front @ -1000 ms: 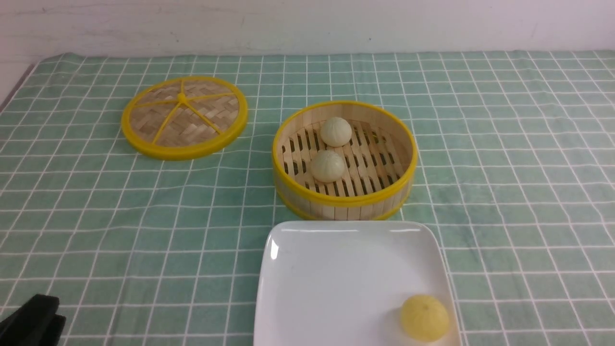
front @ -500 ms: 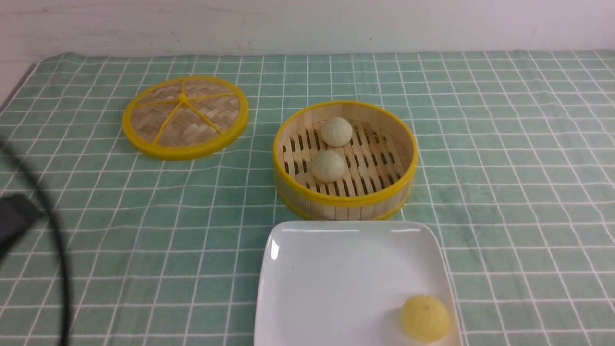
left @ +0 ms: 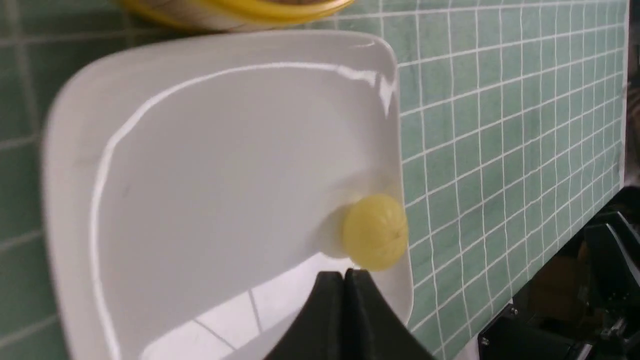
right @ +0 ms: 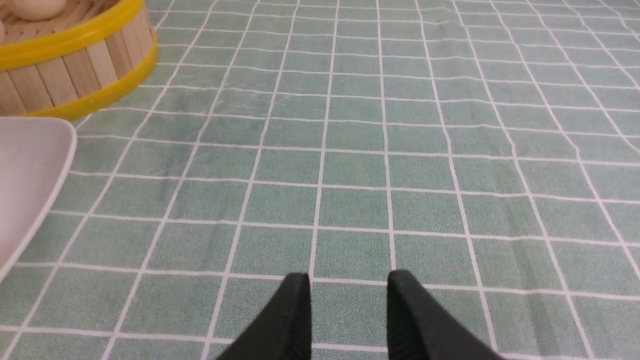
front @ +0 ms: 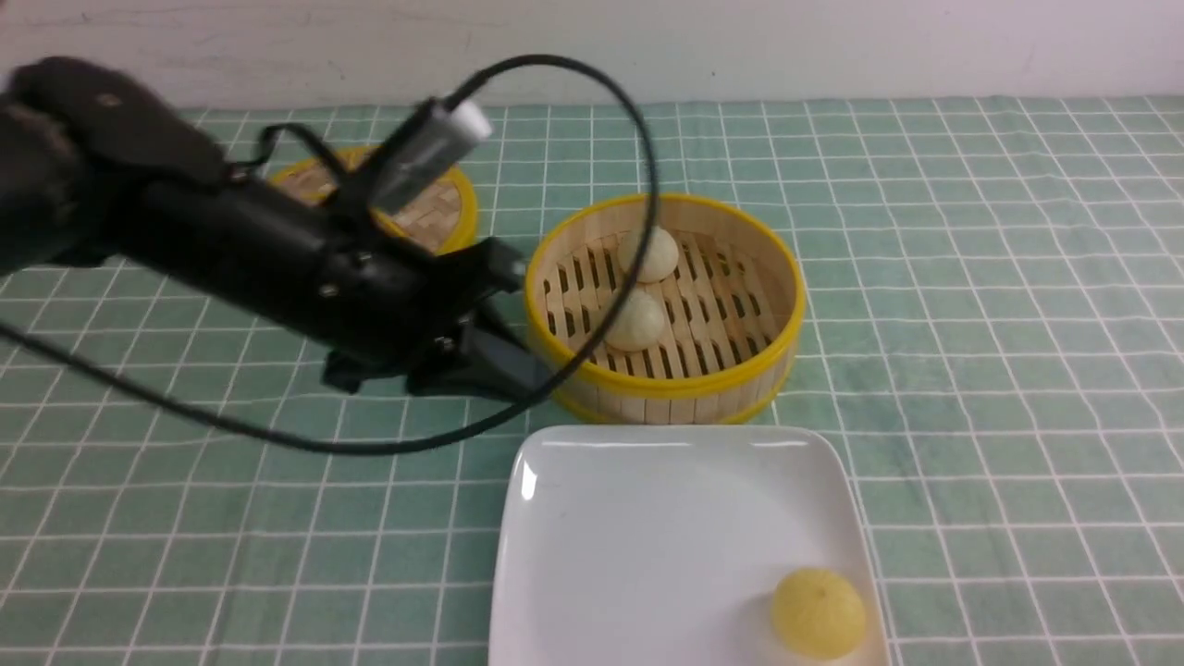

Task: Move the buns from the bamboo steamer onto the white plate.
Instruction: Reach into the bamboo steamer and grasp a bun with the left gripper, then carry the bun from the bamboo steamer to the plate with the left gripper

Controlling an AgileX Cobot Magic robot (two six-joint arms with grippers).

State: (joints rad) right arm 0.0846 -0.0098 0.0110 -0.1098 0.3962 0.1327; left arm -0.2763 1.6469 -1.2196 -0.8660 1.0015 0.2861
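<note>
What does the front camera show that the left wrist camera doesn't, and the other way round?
Only the front view shows the two pale buns inside the bamboo steamer, the woven lid behind, and the left arm reaching in. Only the left wrist view shows the left gripper up close, its tips pressed shut on nothing, and dark equipment past the table edge. Both show the white plate, the yellow bun near its corner, the green checked cloth, and the steamer, though the wrist view catches only a sliver of its rim.
</note>
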